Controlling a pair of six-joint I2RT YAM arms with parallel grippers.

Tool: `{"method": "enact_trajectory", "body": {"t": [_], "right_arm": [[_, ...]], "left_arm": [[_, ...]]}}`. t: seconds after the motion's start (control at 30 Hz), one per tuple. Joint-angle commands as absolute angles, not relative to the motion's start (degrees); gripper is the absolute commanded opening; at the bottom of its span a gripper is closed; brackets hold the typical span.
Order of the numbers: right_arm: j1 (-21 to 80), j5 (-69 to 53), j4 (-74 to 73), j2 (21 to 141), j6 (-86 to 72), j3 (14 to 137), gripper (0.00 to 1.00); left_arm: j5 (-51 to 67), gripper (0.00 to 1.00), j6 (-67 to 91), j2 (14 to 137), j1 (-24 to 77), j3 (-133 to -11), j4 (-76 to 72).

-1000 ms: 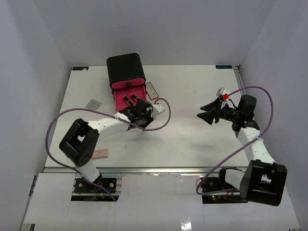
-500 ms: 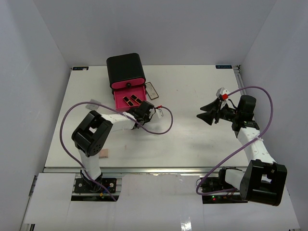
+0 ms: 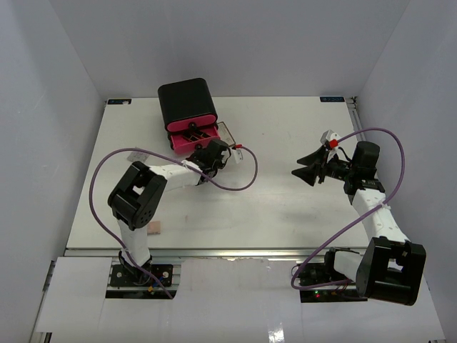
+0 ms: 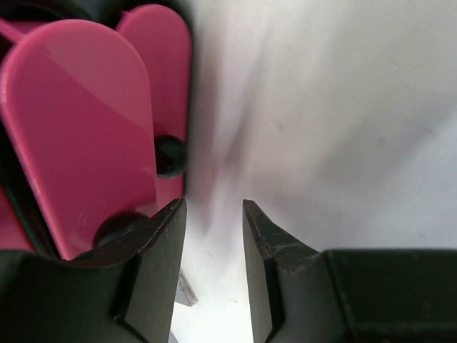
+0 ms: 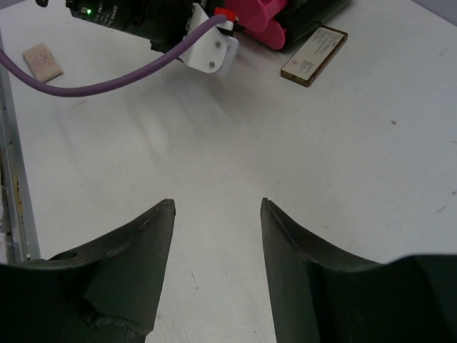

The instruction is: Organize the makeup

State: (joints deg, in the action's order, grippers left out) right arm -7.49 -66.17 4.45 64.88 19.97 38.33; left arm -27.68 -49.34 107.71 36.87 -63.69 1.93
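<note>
Left hand [image 4: 213,236] spread a little, empty, at the pink drawer [image 4: 78,136] front. Right hand [image 5: 214,236] spread, empty, hovering. Compact [image 5: 314,56] on worktop [image 3: 285,214] just beside box [image 3: 186,102]; pad [image 5: 43,61] near front edge. I'd press the drawer squarely, keeping clear of the knob [image 4: 169,153].

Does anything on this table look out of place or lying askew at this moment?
Two things. The beige-pink pad lies alone near the front edge of the table, far from the black box. The flat compact lies aslant on the table beside the box's pink drawer, not inside it.
</note>
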Motion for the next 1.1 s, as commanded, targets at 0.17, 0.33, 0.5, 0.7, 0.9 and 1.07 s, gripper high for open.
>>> {"method": "enact_trajectory", "body": {"t": [0.17, 0.33, 0.5, 0.7, 0.9, 1.07], "right_arm": [[-7.30, -66.80, 4.99, 65.30, 20.57, 38.50, 0.58], [-7.38, -66.73, 4.92, 65.39, 20.57, 38.50, 0.58], [-7.38, -66.71, 4.87, 65.48, 20.57, 38.46, 0.58], [-7.38, -66.67, 4.79, 65.43, 20.61, 38.58, 0.58], [-7.41, -66.62, 4.57, 65.48, 20.74, 38.58, 0.58], [-7.47, -66.79, 4.48, 65.65, 20.83, 38.59, 0.58]], "left_arm": [[-27.13, 0.53, -50.76, 109.28, 32.90, -69.93, -1.01], [-26.48, 0.54, -49.86, 109.82, 31.27, -70.86, -0.79], [-25.96, 0.59, -48.45, 109.75, 30.67, -71.88, -0.59], [-21.99, 0.60, -42.24, 105.75, 31.58, -72.04, 3.03], [-13.16, 0.64, -22.62, 93.56, 32.94, -65.69, 4.46], [-12.90, 0.65, -1.56, 85.85, 30.90, -58.50, -0.37]]}}
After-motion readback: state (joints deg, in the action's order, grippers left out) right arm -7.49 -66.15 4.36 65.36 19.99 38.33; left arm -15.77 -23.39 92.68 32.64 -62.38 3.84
